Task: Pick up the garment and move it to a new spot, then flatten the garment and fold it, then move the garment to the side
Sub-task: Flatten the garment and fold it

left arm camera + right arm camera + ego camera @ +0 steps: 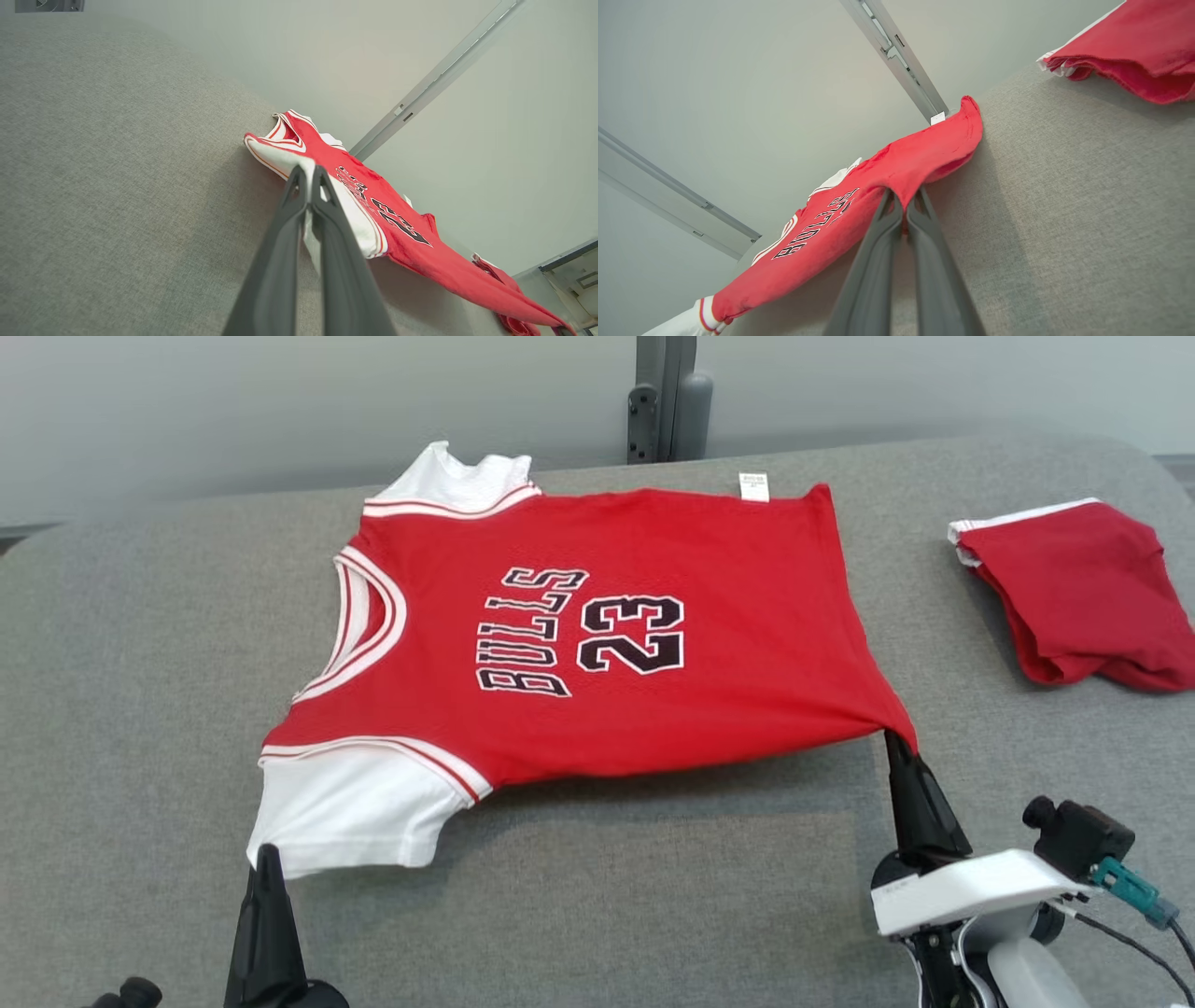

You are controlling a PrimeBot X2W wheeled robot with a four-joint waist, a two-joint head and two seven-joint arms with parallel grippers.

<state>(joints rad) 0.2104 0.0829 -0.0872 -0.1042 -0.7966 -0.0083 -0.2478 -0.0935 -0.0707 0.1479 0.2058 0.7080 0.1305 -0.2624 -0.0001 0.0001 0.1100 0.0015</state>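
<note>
The garment (597,635) is a red jersey with white sleeves, black "BULLS 23" lettering and a small white tag at its far hem. It is spread out with its near edge lifted off the grey table (653,896). My left gripper (268,855) is shut on the near white sleeve (289,163), as the left wrist view shows at the fingertips (299,175). On the right, my right gripper (893,739) is shut on the near red hem corner (903,186). The cloth hangs taut between the two grips.
A second red garment (1083,593) with white trim lies folded at the table's far right, also in the right wrist view (1134,46). A grey post (667,397) stands behind the table's far edge. Bare grey table stretches along the near side.
</note>
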